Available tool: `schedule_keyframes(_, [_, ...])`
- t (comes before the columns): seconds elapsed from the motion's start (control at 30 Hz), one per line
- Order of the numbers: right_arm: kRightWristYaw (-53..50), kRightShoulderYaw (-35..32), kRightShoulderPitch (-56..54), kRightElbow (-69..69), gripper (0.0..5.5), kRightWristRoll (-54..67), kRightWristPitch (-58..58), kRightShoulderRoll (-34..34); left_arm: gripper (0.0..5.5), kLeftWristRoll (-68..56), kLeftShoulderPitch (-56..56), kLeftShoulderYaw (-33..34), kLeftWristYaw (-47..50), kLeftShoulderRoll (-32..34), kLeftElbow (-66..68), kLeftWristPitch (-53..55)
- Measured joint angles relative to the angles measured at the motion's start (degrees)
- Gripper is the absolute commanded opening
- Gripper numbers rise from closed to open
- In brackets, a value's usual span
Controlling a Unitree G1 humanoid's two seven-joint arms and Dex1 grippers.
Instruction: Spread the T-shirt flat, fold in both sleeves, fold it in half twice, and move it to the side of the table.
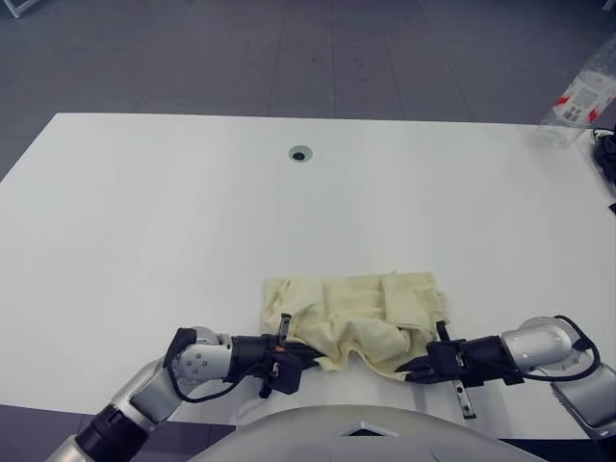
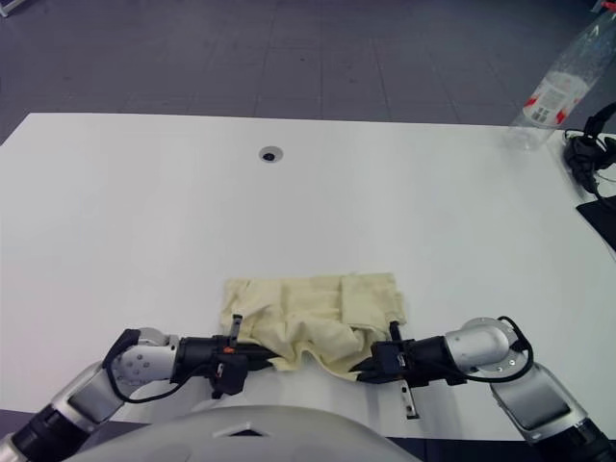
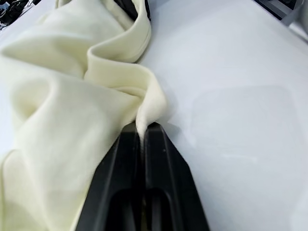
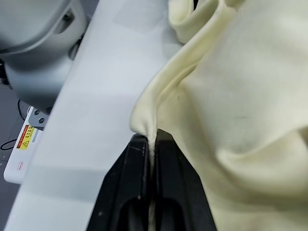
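A pale yellow T-shirt (image 1: 356, 313) lies rumpled and partly folded near the table's front edge. My left gripper (image 1: 313, 354) is shut on its near left hem, where the cloth (image 3: 72, 96) bunches up between the black fingers (image 3: 126, 163). My right gripper (image 1: 409, 368) is shut on the near right hem, pinching a fold of the T-shirt (image 4: 231, 96) between its fingers (image 4: 137, 163). Both grippers sit low at the table's front edge, facing each other across the shirt's near side.
The white table (image 1: 144, 241) has a round cable hole (image 1: 301, 153) near its back middle. A plastic bottle (image 1: 582, 96) stands at the back right corner, with black cables (image 2: 587, 154) beside it. Open surface extends left, right and behind the shirt.
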Motion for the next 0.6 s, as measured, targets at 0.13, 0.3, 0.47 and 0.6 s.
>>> schedule_keyframes(0.13, [-5.3,2.9,-8.9,6.5,0.03,-3.3,0.6,5.5,0.00,0.2,-4.5,0.2,4.8,-2.6,4.7,0.1])
schedule_keyframes(0.3, [-13.0,5.1,-23.6,24.5,0.03,-7.4,-4.7,10.2,0.00,1.9,-19.1,0.8,11.3,-6.0,20.1,1.4])
schedule_keyframes(0.47, [-24.1,8.9,-39.7,46.8,0.03,-14.3,-10.6,13.7,0.00,5.9,-35.2,-0.6,18.2,-10.7,39.9,3.4])
schedule_keyframes(0.6, [-34.3,11.6,-49.8,61.4,0.03,-19.5,-13.0,17.8,0.00,10.4,-47.2,-3.2,26.2,-15.7,55.5,6.6])
